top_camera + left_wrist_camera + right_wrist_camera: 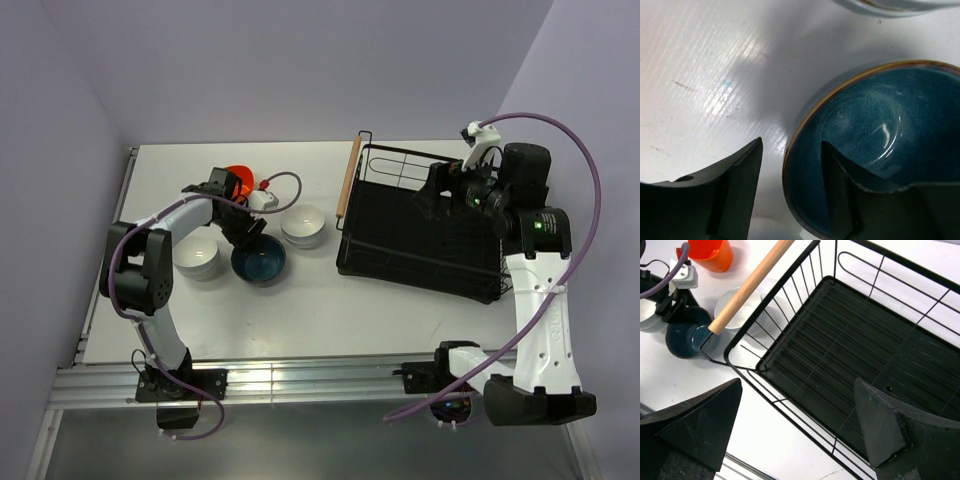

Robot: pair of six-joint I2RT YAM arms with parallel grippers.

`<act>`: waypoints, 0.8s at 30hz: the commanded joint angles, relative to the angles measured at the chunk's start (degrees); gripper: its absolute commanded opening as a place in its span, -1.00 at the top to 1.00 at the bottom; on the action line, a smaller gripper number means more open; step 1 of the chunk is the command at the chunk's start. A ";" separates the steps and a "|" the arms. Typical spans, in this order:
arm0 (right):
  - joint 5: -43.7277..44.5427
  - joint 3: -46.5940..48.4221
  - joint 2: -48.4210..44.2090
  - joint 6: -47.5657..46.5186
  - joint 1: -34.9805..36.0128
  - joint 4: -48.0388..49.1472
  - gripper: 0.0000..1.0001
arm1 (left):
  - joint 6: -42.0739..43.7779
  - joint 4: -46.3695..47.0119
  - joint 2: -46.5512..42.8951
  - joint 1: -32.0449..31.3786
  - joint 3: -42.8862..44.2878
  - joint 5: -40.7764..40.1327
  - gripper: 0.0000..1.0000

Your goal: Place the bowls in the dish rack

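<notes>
two white bowl stacks (199,257) (303,226), one blue (263,266), one orange (236,178), one rack (400,238)

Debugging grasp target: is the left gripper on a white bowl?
No, the left gripper straddles the rim of the dark blue bowl, one finger inside, one outside.

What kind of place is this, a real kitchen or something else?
Probably a lab test bench, not a kitchen: two robot arms are mounted on a metal rail beside a white table, plain walls enclose it, and only a dish rack and bowls suggest a kitchen.
</notes>
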 commanded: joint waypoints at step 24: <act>-2.09 0.44 1.78 0.11 0.20 1.10 -1.00 | -2.98 2.90 -5.69 -1.54 -6.79 3.15 0.99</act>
